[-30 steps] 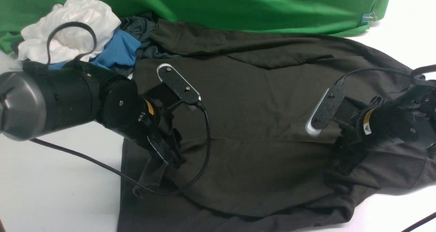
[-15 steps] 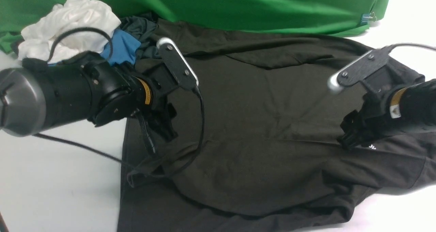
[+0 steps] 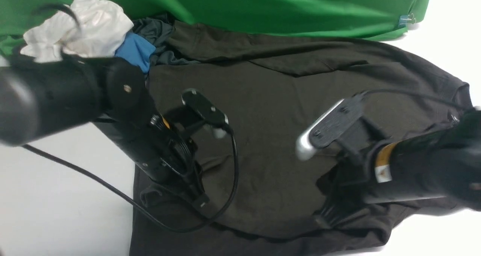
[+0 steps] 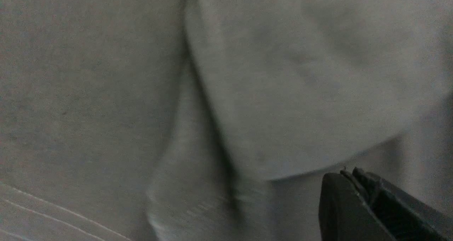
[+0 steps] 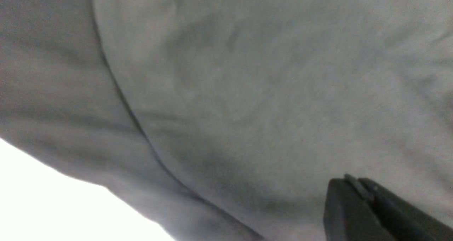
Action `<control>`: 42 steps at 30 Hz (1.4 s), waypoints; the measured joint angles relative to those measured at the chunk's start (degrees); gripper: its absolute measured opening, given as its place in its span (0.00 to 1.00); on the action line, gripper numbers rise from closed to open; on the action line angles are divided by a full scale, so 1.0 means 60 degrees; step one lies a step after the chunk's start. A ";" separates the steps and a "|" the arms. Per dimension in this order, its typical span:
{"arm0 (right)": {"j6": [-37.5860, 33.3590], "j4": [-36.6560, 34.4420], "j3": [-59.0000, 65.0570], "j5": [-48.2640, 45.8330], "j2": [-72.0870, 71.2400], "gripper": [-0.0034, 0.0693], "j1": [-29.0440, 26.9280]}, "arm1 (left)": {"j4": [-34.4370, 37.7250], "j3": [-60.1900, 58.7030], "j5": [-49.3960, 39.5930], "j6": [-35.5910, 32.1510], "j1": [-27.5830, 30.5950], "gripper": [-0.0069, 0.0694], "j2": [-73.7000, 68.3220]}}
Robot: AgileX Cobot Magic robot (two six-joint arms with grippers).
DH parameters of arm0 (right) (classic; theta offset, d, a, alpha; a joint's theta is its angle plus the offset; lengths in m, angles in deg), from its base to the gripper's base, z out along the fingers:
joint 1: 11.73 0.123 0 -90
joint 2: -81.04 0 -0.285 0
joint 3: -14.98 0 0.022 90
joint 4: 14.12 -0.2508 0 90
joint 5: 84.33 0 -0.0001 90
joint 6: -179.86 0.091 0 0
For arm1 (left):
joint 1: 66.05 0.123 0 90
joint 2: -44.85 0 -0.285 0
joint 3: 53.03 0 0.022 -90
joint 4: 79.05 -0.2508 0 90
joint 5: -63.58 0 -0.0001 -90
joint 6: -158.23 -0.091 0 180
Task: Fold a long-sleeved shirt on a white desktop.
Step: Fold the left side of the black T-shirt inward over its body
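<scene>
From the front, the long-sleeved shirt (image 3: 285,109) lies spread wide across the middle of the white desktop (image 3: 56,211). Its far edge runs along the green cloth (image 3: 263,8) at the top of the frame. A white garment (image 3: 90,26) and a blue garment (image 3: 135,51) sit bunched up in the upper left.

Both arms reach low over the near part of the shirt. The left gripper (image 3: 197,199) is at lower left and the right gripper (image 3: 327,216) is at lower right. A black cable (image 3: 233,165) from the left arm loops down onto the cloth.

In the left wrist view, the left gripper (image 4: 354,184) has its jaws pressed together, and I see no cloth between them. The shirt (image 4: 283,74) fills the frame, with a folded edge just beside the tip.

In the right wrist view, the right gripper (image 5: 354,191) is closed the same way and holds nothing I can see. The shirt (image 5: 265,74) covers most of the frame, and bare desktop (image 5: 42,205) shows in the lower left corner.

I think they are going for the near folded edge. Both should open first and pinch only the top layer. Then they should lift together and level, with the cable kept out of the fold.
</scene>
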 joint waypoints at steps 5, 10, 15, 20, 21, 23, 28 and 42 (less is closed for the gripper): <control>0.0010 0.0000 0.0029 0.0000 0.0481 0.09 0.0008 | -0.1780 0.0000 0.1890 0.1038 0.0227 0.12 -0.0581; 0.0010 0.0000 0.0029 0.0036 0.0481 0.09 0.0008 | -0.3518 0.0115 0.4245 0.1662 0.1193 0.12 -0.1251; -0.0002 0.0000 0.0029 -0.0182 0.0481 0.09 0.0008 | -0.3657 0.0782 0.3688 0.2674 0.2078 0.12 -0.1381; -0.0001 0.0000 0.0029 -0.0084 0.0481 0.09 0.0008 | -0.1024 0.1069 0.1173 0.1665 0.2268 0.12 -0.0667; -0.0001 0.0000 0.0029 -0.0085 0.0481 0.09 0.0008 | -0.0802 0.1070 0.1061 0.1609 0.2268 0.12 -0.0614; -0.0070 0.0000 0.0029 -0.0075 0.0481 0.10 0.0008 | -0.0095 0.0917 -0.0021 0.1243 0.2268 0.13 -0.0388; -0.0070 0.0000 0.0029 0.0051 0.0481 0.11 0.0008 | -0.0135 0.0431 0.0434 0.0995 0.2268 0.27 -0.0320; -0.0287 0.0000 0.0029 0.0377 0.0481 0.14 0.0008 | 0.0385 0.0411 0.2657 -0.4538 0.2268 0.65 -0.1226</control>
